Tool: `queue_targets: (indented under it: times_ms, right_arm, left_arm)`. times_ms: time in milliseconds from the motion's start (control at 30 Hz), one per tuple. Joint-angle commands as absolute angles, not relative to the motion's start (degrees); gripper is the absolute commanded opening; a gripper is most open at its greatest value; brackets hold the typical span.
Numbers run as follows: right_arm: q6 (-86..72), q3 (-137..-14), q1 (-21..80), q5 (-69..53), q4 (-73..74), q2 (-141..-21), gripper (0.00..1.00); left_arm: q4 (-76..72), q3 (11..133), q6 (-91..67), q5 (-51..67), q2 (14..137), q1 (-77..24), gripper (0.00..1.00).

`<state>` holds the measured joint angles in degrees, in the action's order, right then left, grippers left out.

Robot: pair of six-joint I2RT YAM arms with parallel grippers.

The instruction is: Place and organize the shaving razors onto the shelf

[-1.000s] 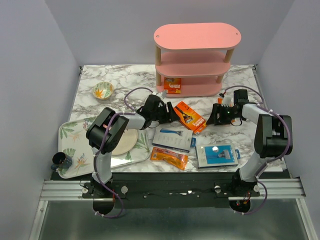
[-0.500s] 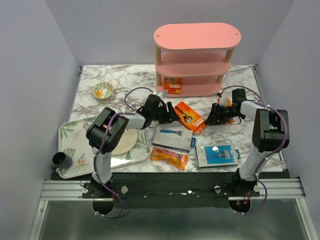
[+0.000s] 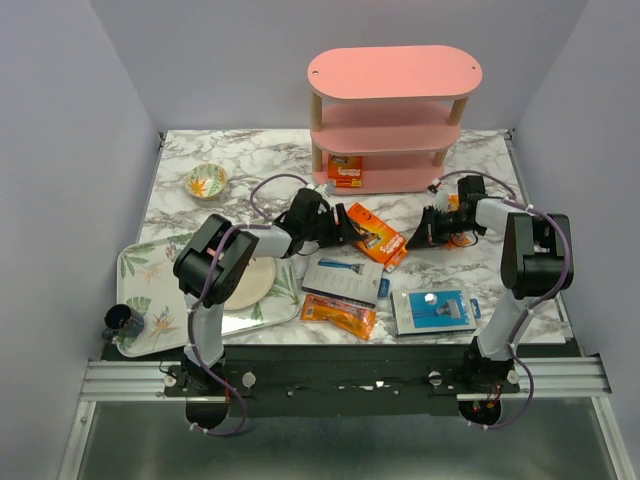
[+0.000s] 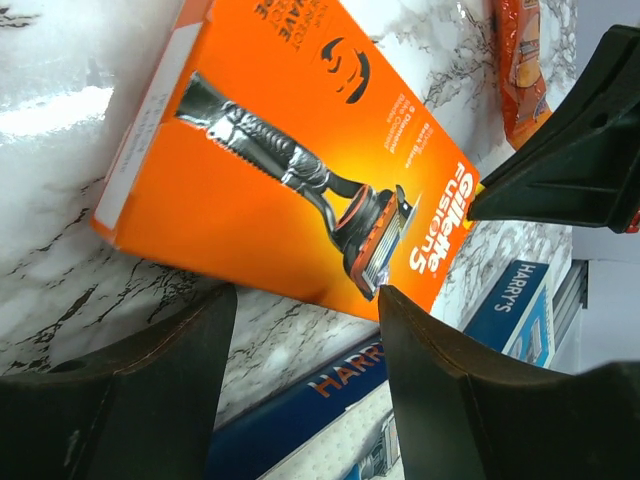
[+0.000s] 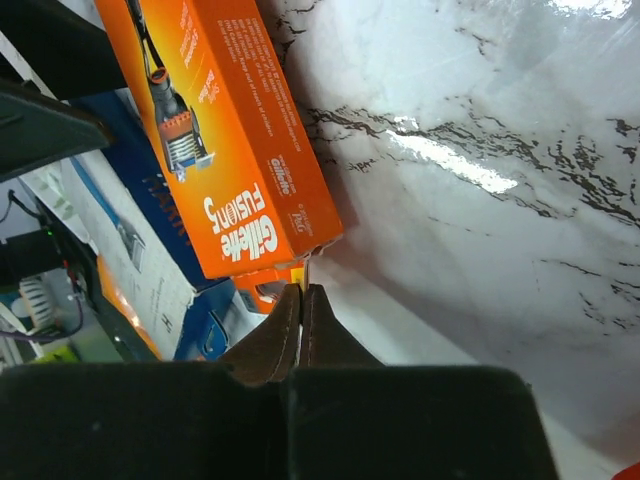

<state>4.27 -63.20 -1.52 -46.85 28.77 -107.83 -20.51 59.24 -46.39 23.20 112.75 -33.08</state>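
An orange razor pack (image 3: 375, 232) lies tilted on the marble between my two grippers. My right gripper (image 3: 420, 238) is shut on a thin edge at its near end (image 5: 302, 290); the pack (image 5: 220, 150) stretches away from the fingertips. My left gripper (image 3: 335, 228) stands open at the pack's other end (image 4: 300, 150), jaws apart. One orange pack (image 3: 346, 170) rests on the bottom board of the pink shelf (image 3: 395, 72). Two blue-and-grey cards (image 3: 345, 277) (image 3: 432, 311) and another orange packet (image 3: 338, 315) lie nearer the front.
A floral tray (image 3: 150, 290) carrying a pale round plate (image 3: 250, 283) sits at the front left. A dark cup (image 3: 120, 320) stands on its corner. A small floral bowl (image 3: 206, 181) is at the back left. Walls close in both sides.
My right gripper has closed, pinching the orange pack's edge, and its wrist has swung slightly inward. The pack has shifted a little to the left. The left arm has barely moved.
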Motion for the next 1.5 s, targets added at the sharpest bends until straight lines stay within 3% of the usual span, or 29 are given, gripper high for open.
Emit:
queue_targets:
  times_ms: [0,200,400,467,567,733,767,967,1033,1133,1167,1233,1300,1467]
  right_arm:
    - [2.5,-63.0,-1.3,-47.9,29.4,-106.0,0.01]
    - [-17.6,-57.4,-4.5,-60.8,22.6,-99.0,0.00]
    - [-44.6,-47.5,-4.5,-66.6,0.5,-97.7,0.01]
    - [-46.1,-47.1,-4.5,-66.7,-3.3,-99.0,0.01]
    - [-41.8,-48.5,-4.5,-66.2,2.2,-99.9,0.01]
    - [-35.9,-49.1,-4.1,-66.6,6.8,-100.5,0.01]
    - [-34.2,-49.7,-3.9,-66.4,8.3,-100.6,0.01]
    - [-29.5,-48.4,-3.3,-64.8,12.0,-99.1,0.02]
    - [-29.0,-47.5,-3.2,-64.3,12.2,-98.4,0.04]
    - [-25.4,-48.0,-3.0,-62.0,16.3,-96.9,0.25]
    - [-24.3,-48.4,-3.0,-61.5,17.3,-96.1,0.37]
    - [-22.2,-48.7,-3.0,-59.7,19.1,-95.4,0.48]
    - [-21.9,-48.5,-3.0,-58.8,18.9,-94.9,0.55]
    - [-23.0,-47.9,-3.0,-58.2,15.0,-96.0,0.61]
  left_arm:
    - [-18.0,59.9,-45.7,25.0,114.4,-33.3,0.72]
    - [-21.0,59.2,-47.6,31.9,111.4,-33.0,0.84]
    - [-27.1,60.7,-54.9,37.5,113.8,-33.1,0.89]
    - [-28.1,61.0,-57.8,37.0,114.4,-33.1,0.89]
    - [-32.6,59.3,-61.9,35.6,114.8,-33.6,0.89]
    - [-37.0,57.9,-64.2,35.6,115.5,-34.2,0.75]
    - [-37.1,57.7,-64.6,35.2,115.7,-34.2,0.65]
    - [-40.1,54.9,-69.0,31.5,117.3,-33.8,0.30]
    - [-43.0,53.9,-70.6,31.2,117.8,-33.8,0.26]
    - [-47.2,53.2,-70.7,32.2,117.9,-33.7,0.18]
    - [-48.9,53.3,-70.1,32.9,117.7,-33.7,0.15]
    - [-49.7,53.3,-69.8,34.5,117.6,-33.7,0.13]
    - [-50.4,53.2,-69.7,35.4,117.3,-33.5,0.12]
    - [-50.4,52.6,-69.8,36.0,117.2,-33.0,0.12]
